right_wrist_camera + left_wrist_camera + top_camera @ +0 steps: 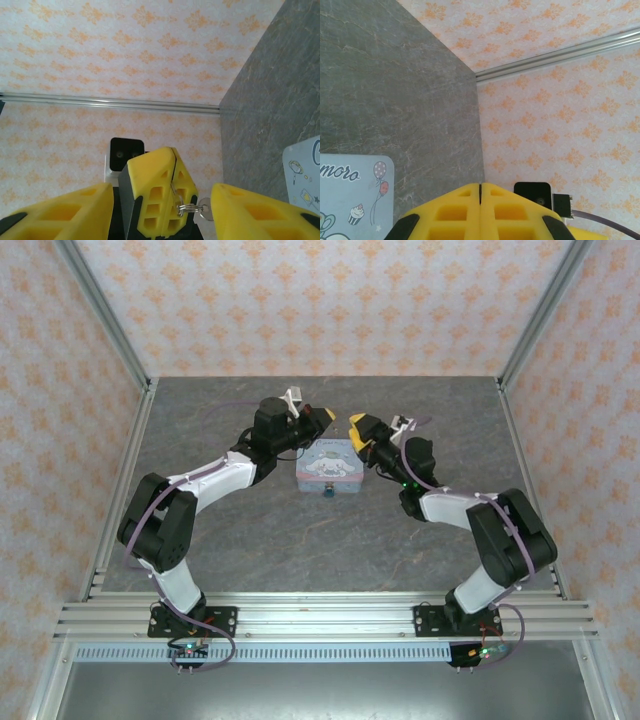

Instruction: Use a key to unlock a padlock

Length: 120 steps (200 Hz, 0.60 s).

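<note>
item 1: left gripper [480, 187]. yellow fingers pressed flat together, no gap at the seam. in the right wrist view they stand at bottom centre with a key [202, 211] pinched at the seam, and its ring [186, 207] hangs off the right side of the fingers.

item 2: right gripper [161, 186]. jaws roughly half open, one finger at lower left and one at lower right of its own view. they flank the left gripper's fingers without touching them and hold nothing.

item 3: padlock [328, 493]. tiny and dark blue, centre of the top view, right at the lower edge of the tin [329, 462]. whether it is fastened to the tin cannot be told. both grippers sit above it in the frame, apart from it.

item 4: tin. pastel, cartoon-printed, flat on the grey table [250, 530]. its corner shows at lower left of the left wrist view.
</note>
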Tool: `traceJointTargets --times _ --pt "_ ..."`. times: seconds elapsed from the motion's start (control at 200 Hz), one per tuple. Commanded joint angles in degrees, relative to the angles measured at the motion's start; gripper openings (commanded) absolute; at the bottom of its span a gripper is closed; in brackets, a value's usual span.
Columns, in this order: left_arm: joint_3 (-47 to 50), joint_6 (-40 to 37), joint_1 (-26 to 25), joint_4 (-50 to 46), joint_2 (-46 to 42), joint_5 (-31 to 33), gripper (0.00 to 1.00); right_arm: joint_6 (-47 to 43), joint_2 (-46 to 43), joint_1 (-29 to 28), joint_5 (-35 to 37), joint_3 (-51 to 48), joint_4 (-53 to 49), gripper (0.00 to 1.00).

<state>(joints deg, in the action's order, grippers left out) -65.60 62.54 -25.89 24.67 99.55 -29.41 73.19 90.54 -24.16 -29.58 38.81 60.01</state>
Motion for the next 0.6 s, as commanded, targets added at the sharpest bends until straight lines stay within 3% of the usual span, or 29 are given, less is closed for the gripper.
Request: traceJointTargets --times 0.0,0.2,0.596 --pt "-1.9 -0.7 -0.4 2.1 -1.4 -0.2 0.00 -5.2 -2.7 0.1 -0.4 0.9 -2.5 0.53" --pt "-1.2 -0.3 -0.4 3.7 -2.2 -0.3 0.00 -9.4 -2.3 0.1 -2.5 4.8 -5.1 0.50" --pt "-0.3 2.5 -0.5 8.9 -2.5 1.1 0.00 -5.3 3.4 -1.8 -3.7 8.1 0.9 0.44"
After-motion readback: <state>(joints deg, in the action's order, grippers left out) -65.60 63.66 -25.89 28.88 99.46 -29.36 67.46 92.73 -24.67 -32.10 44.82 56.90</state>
